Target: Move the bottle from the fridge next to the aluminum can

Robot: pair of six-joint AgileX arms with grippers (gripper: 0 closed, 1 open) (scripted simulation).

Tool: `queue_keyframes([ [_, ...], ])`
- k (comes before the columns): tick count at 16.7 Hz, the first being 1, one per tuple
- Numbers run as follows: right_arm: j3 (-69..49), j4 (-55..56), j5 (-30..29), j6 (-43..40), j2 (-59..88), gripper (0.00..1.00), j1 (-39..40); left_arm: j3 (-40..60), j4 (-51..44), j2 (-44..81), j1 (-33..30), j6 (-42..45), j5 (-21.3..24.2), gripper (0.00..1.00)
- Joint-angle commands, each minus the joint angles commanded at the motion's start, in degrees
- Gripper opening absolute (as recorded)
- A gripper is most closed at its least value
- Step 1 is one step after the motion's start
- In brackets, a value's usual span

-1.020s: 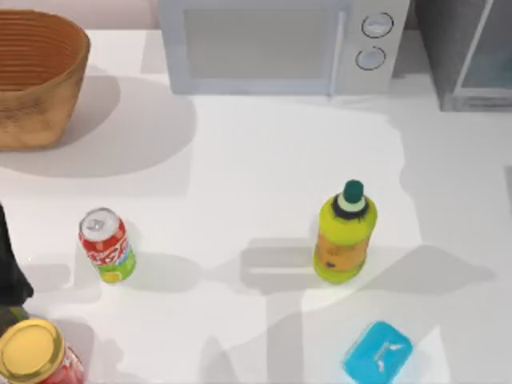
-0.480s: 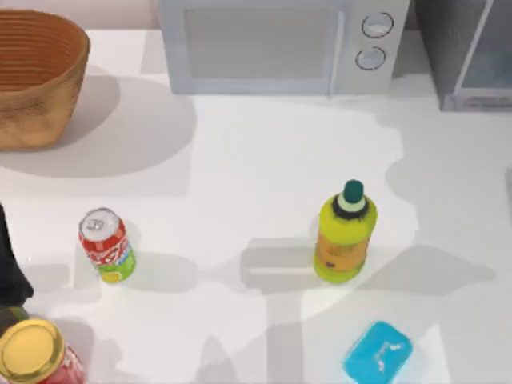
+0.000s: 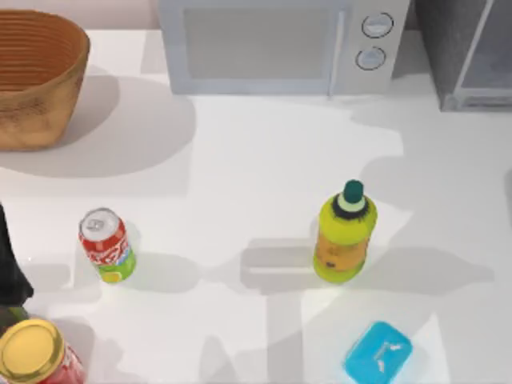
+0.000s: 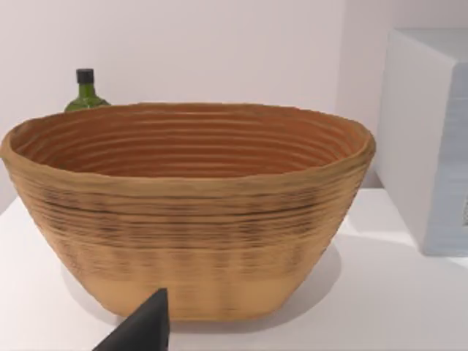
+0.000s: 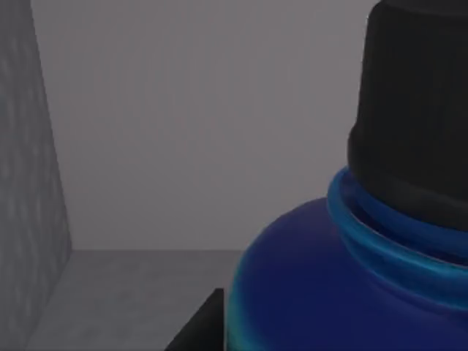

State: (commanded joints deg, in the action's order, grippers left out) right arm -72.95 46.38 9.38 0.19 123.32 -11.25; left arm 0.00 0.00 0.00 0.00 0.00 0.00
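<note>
1. While the right wrist camera looked into the fridge, you had the bottle standing upright close before it, black cap uppermost; whether the right fingers were spread or pinching it, you could not tell.
2. From above, the fridge sat at 1 o'clock and the can at 9 o'clock, well apart.
3. Your left arm stayed parked at 8 o'clock; its finger state could not be told.
4. Likely, the right arm was nearer.
</note>
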Motion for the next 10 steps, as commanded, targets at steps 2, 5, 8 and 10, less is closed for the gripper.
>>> queue_keyframes([
  [2, 0.81, 0.39, 0.13, 0.02, -0.79, 0.0, -0.13, 0.0, 0.0, 0.0, 0.0, 0.0, 0.0, 1.0],
  [5, 6.48, 2.51, 1.02, 0.09, -5.04, 0.0, -0.78, 0.0, 0.0, 0.0, 0.0, 0.0, 0.0, 1.0],
  [8, 16.99, 5.73, 2.32, 0.06, -11.24, 0.0, -1.89, 0.0, 0.0, 0.0, 0.0, 0.0, 0.0, 1.0],
  [10, 24.69, 8.0, 3.19, -0.02, -15.69, 0.0, -2.75, 0.0, 0.0, 0.0, 0.0, 0.0, 0.0, 1.0],
])
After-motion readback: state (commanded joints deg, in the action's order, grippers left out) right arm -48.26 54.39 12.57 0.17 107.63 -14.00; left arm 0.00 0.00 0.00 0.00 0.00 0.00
